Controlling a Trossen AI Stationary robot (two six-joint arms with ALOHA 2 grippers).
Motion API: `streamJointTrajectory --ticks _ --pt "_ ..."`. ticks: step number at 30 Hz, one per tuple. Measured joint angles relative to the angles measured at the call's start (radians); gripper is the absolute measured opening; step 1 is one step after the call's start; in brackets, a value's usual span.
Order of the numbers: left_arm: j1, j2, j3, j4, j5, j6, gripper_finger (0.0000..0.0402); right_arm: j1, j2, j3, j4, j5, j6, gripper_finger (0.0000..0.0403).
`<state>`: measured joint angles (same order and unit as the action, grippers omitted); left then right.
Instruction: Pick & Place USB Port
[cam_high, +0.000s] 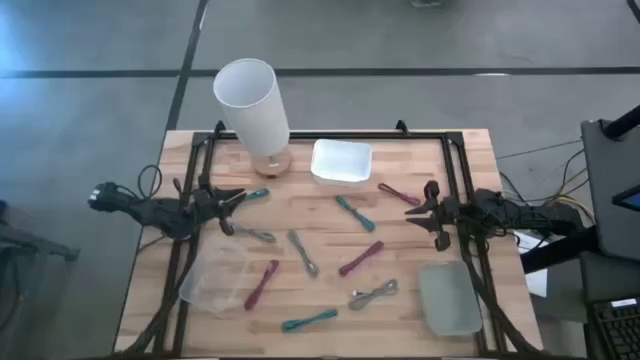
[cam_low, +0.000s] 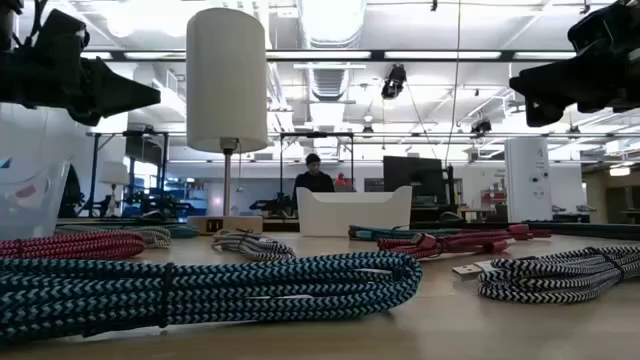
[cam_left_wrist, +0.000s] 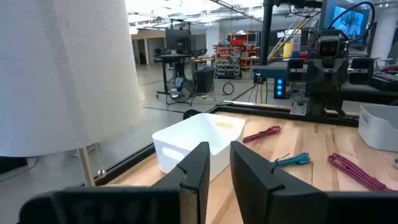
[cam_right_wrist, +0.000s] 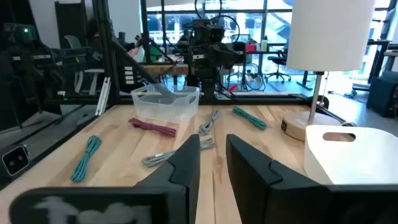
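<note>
High view: the table (cam_high: 400, 300) carries a lamp (cam_high: 252, 105) at its far edge, with a white bin (cam_high: 341, 161) just beside it. Bundled cables lie scattered over the middle: teal ones (cam_high: 355, 213) (cam_high: 309, 320), maroon ones (cam_high: 361, 257) (cam_high: 262, 284) (cam_high: 397, 192), and grey ones (cam_high: 304, 253) (cam_high: 374, 293). A clear bin (cam_high: 212, 277) sits near the left front, a grey tray (cam_high: 449, 298) at the right front. The left gripper (cam_high: 232, 198) hangs over the table's left side, the right gripper (cam_high: 420, 209) over the right side; neither touches a cable.

Low view: a teal cable (cam_low: 200, 290) lies closest, with a black-and-white one (cam_low: 560, 275) to its right showing a USB plug (cam_low: 468, 269). Red cables (cam_low: 70, 245) (cam_low: 450, 242) lie farther back, in front of the lamp and the white bin (cam_low: 355, 212). Both arms hang high at the picture's upper corners, well above the wood. A person stands in the room beyond.

Left wrist view: the fingers (cam_left_wrist: 196, 171) stand slightly apart with nothing between them, pointing toward the white bin (cam_left_wrist: 199, 140); cables lie beyond it.

Right wrist view: the fingers (cam_right_wrist: 186, 162) are likewise a little apart and empty, facing across the table to the clear bin (cam_right_wrist: 165, 101) and the left arm.
</note>
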<state>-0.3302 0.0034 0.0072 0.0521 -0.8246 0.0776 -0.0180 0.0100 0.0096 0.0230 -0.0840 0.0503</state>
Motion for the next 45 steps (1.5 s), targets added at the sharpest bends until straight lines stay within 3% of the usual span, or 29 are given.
streamJointTrajectory --ticks 45 --pt "0.000 0.000 0.000 0.000 0.000 0.000 0.0071 0.000 0.000 0.000 0.000 0.000 0.000 0.0079"
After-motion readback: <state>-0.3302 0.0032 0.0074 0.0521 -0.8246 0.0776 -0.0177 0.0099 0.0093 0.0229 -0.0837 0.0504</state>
